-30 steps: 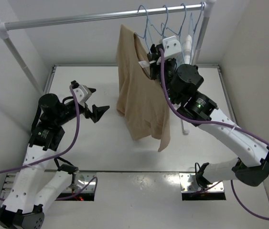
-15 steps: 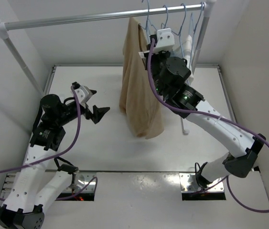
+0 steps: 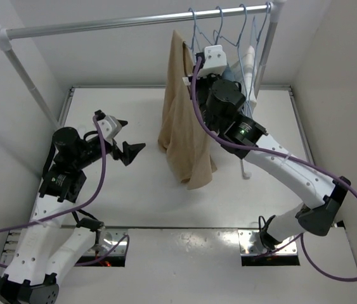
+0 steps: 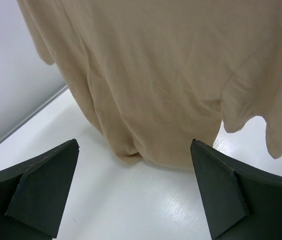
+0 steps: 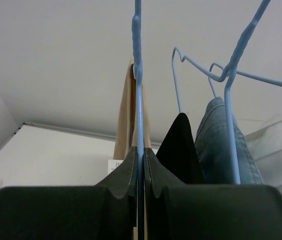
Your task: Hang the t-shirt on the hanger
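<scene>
The tan t-shirt [image 3: 181, 114] hangs on the light-blue wire hanger [image 3: 194, 35], whose hook is at the rail. In the right wrist view the hanger's wire [image 5: 138, 100] runs straight up between my right gripper's [image 5: 139, 157] closed fingers, with the t-shirt [image 5: 126, 122] behind it. My right gripper [image 3: 198, 69] is shut on the hanger, high beside the shirt's neck. My left gripper [image 3: 124, 136] is open and empty, left of the shirt; its view shows the shirt's lower part [image 4: 171, 75] hanging just above the table.
A metal rail [image 3: 127, 23] spans the back. To the right hang a black garment [image 5: 181, 147], a blue denim garment [image 5: 218, 140] and a white garment [image 5: 278, 145] on similar blue hangers. White walls enclose the table [image 3: 102, 202].
My right gripper has moved the hanger with the t-shirt slightly down and sideways at the rail. The shirt has turned edge-on and swung slightly. The left arm has hardly moved.
</scene>
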Action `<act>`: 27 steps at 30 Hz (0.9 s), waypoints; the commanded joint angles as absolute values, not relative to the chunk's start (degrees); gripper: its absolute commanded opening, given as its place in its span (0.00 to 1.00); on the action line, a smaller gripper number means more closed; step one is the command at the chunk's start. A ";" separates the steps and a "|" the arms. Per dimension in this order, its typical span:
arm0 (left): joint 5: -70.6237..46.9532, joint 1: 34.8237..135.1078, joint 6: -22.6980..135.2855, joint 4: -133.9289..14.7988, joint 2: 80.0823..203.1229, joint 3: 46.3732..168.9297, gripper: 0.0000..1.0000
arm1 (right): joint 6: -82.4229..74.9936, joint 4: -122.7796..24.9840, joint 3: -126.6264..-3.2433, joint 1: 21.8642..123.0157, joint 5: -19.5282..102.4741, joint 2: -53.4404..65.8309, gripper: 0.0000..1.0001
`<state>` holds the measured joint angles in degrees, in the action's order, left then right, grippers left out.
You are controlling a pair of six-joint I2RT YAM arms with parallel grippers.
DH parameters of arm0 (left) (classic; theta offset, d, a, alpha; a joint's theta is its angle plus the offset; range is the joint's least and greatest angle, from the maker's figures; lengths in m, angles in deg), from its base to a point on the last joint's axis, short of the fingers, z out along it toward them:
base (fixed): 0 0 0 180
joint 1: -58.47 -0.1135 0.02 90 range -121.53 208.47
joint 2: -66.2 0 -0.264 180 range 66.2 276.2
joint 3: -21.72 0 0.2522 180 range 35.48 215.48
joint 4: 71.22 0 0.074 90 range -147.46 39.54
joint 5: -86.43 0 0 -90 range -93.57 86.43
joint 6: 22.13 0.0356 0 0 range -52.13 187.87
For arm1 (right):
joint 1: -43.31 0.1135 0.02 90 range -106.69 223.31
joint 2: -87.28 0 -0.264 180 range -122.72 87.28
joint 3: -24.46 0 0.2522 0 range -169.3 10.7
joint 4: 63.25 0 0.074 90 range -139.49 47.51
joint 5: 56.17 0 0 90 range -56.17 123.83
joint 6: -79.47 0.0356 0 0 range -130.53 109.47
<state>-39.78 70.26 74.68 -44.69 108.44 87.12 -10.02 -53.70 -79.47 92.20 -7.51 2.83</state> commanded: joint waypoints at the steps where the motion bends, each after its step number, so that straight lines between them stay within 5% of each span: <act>1: -40.66 69.54 73.06 -46.12 107.86 86.38 1.00 | -8.51 -54.77 -78.51 92.44 -6.69 5.88 0.06; 3: -40.66 69.54 73.06 -46.12 107.86 86.37 1.00 | -8.51 -54.15 -77.90 92.44 -6.69 6.42 0.23; 4: -40.66 69.54 73.06 -46.12 107.86 86.37 1.00 | -9.20 -54.15 -77.89 92.44 -6.69 7.11 0.48; 8: -40.05 69.54 73.06 -46.12 107.33 85.85 1.00 | -12.89 -56.17 -76.49 92.44 -3.00 9.31 0.83; 17: -39.00 69.54 73.06 -45.60 106.27 84.71 1.00 | -22.75 -61.18 -78.33 92.97 4.37 14.14 0.92; 22: -36.54 69.54 73.06 -45.60 106.27 83.65 1.00 | -19.52 -57.50 -77.28 92.97 28.78 14.68 0.93; 27: -21.10 69.01 69.37 -45.60 105.05 78.12 1.00 | -15.47 -47.30 -72.99 92.97 57.59 10.03 0.94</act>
